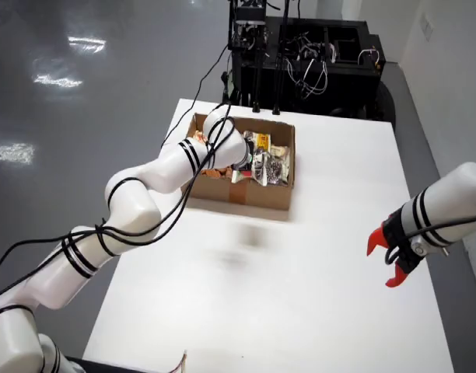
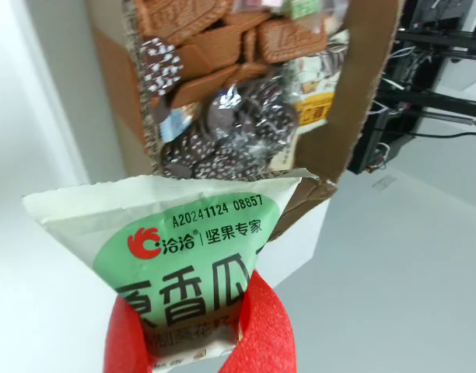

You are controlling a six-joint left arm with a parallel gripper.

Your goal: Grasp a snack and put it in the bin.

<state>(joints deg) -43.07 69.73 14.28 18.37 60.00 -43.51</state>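
Gripper (image 2: 195,338) with red fingers (image 2: 261,334) is clamped on a green snack packet (image 2: 176,249). It hangs over the cardboard box (image 1: 257,196) of snacks.

High overhead view and close gripper-mounted view, sharing box (image 1: 246,167).

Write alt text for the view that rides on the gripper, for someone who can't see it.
Red gripper fingers clamp a white-and-green snack packet printed with Chinese characters, held just over the edge of a cardboard box. The box is filled with wrapped biscuits and chocolate snacks.
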